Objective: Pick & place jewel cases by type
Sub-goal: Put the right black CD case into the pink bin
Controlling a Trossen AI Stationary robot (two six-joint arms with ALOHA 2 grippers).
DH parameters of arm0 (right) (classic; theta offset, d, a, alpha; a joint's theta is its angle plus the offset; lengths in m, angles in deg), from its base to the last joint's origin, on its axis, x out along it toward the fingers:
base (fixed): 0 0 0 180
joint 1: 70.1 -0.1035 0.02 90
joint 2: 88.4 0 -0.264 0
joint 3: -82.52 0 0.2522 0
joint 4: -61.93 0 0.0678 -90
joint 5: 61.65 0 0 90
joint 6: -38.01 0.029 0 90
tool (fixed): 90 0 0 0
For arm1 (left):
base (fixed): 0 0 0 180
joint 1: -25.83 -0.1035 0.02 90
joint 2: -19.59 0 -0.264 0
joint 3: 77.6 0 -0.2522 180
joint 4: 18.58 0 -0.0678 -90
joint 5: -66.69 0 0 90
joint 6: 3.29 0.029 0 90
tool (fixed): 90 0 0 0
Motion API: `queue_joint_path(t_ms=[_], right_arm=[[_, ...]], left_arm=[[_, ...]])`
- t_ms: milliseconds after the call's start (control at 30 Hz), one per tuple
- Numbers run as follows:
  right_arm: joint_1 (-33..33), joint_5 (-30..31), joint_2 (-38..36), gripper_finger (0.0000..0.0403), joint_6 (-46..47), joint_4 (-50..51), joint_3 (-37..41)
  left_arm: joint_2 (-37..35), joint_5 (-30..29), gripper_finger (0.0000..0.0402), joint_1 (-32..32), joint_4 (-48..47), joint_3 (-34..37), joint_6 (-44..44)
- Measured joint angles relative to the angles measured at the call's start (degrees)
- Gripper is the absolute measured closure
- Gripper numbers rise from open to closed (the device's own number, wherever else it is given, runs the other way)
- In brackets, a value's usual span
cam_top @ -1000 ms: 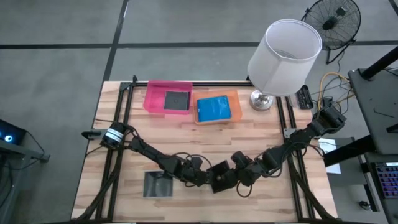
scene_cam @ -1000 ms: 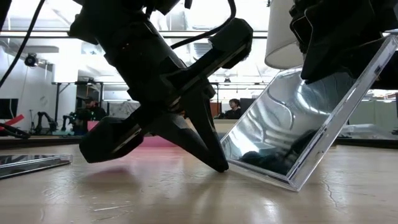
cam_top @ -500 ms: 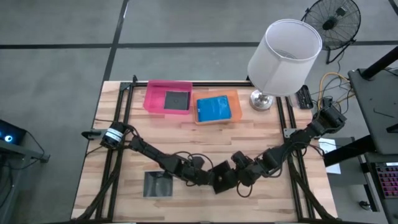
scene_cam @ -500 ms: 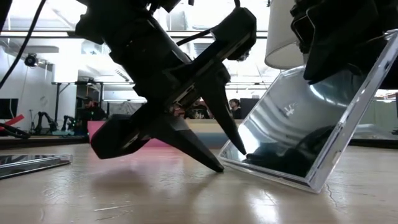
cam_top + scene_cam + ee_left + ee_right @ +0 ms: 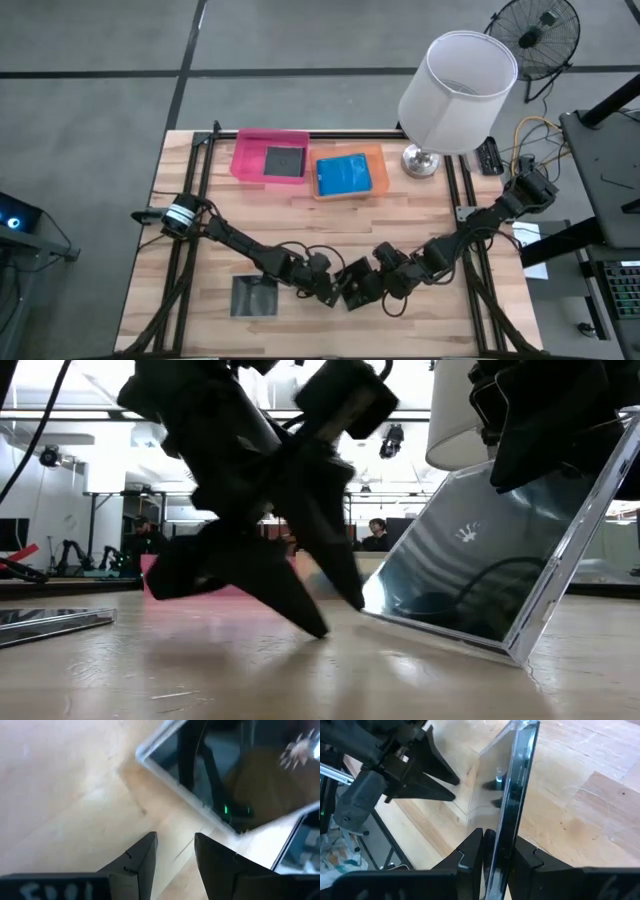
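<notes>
Right gripper [image 5: 496, 851] pinches a dark case [image 5: 480, 575] by its top edge, tilted, bottom edge on the table [image 5: 420, 220]. Left gripper [image 5: 175, 851] sits just beside it, fingers apart, empty. The case's face is dark, with a small white mark.

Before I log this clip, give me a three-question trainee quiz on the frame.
1. True or false: the dark jewel case held in the right gripper lies flat on the table.
2. Which tray holds the blue jewel case? A) pink tray B) orange tray C) neither
3. Fill in: the left gripper holds ___.

Key
1. False: it is tilted, its lower edge down at the table.
2. B; the pink tray holds a dark case.
3. Nothing: its fingers stand apart, near the tilted case.
</notes>
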Motion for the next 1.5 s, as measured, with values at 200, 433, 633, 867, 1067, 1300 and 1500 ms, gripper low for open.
queue_joint_path(t_ms=[200, 433, 633, 867, 1067, 1300, 1500], right_arm=[[1.6, 0.1, -1.3, 0.0362, -1.8, 0.6, 0.0], [4.6, 0.1, -2.9, 0.0375, -4.0, 1.1, 0.0], [6.4, 0.2, -4.4, 0.0376, -5.7, 1.1, 0.1], [9.9, 0.2, -8.3, 0.0377, -11.2, 1.1, 0.1], [13.5, 0.2, -12.8, 0.0377, -17.6, 1.2, 0.1], [17.6, 0.3, -18.5, 0.0378, -24.8, 1.0, -0.4], [19.6, 0.5, -21.5, 0.0378, -35.1, 1.2, -4.8]], left_arm=[[-1.8, 1.9, 0.028, 0.3, -4.1, 0.1, 4.7], [-2.1, 6.0, 0.028, 0.4, -5.1, 0.1, 7.0], [-2.3, 10.1, 0.028, 0.7, -6.6, 0.0, 9.9], [-5.0, 11.0, 0.028, 1.3, -10.7, -0.1, 16.2], [-8.3, 6.9, 0.028, 1.1, -14.2, -0.1, 20.6], [-12.9, 0.4, 0.028, 0.6, -16.6, 0.6, 24.3], [-18.8, -6.5, 0.028, 0.4, -16.6, 2.7, 27.6]])
